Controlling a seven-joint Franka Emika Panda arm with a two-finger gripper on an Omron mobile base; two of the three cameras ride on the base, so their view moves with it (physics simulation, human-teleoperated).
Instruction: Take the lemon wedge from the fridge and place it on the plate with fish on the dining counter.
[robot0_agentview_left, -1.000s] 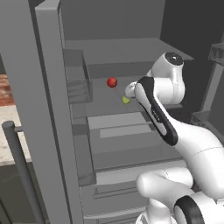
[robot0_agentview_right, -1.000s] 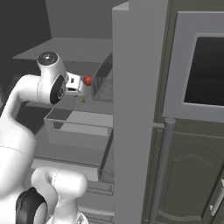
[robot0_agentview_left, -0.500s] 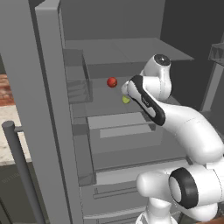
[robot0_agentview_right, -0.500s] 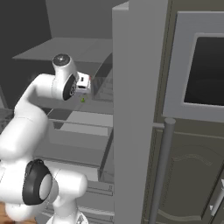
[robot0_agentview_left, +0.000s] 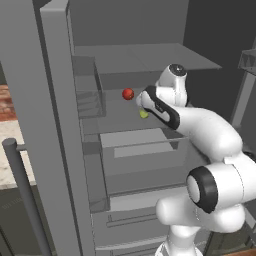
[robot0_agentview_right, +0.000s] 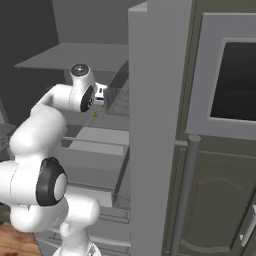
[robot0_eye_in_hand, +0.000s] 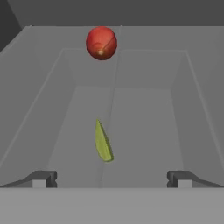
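Base views flanking the open fridge (robot0_agentview_left: 45, 125); hand view close inside.

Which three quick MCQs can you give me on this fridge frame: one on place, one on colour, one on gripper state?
1. Where does the lemon wedge lie relative to the gripper in the hand view?
A. Between and just beyond the fingertips, apart from them
B. Pinched in the fingertips
C. Behind the red fruit

2. What colour is the round fruit on the fridge shelf?
A. Orange
B. Red
C. Purple

3. How is the gripper set?
A. Shut on the wedge
B. Shut on nothing
C. Open, fingertips spread wide

Key: 1 A, the wedge sits on the shelf floor ahead of the fingertips with a clear gap to each. 2 B, the ball near the back wall is plainly red. 3 C, the two dark fingertips stand far apart at the bottom of the hand view, with nothing between them.
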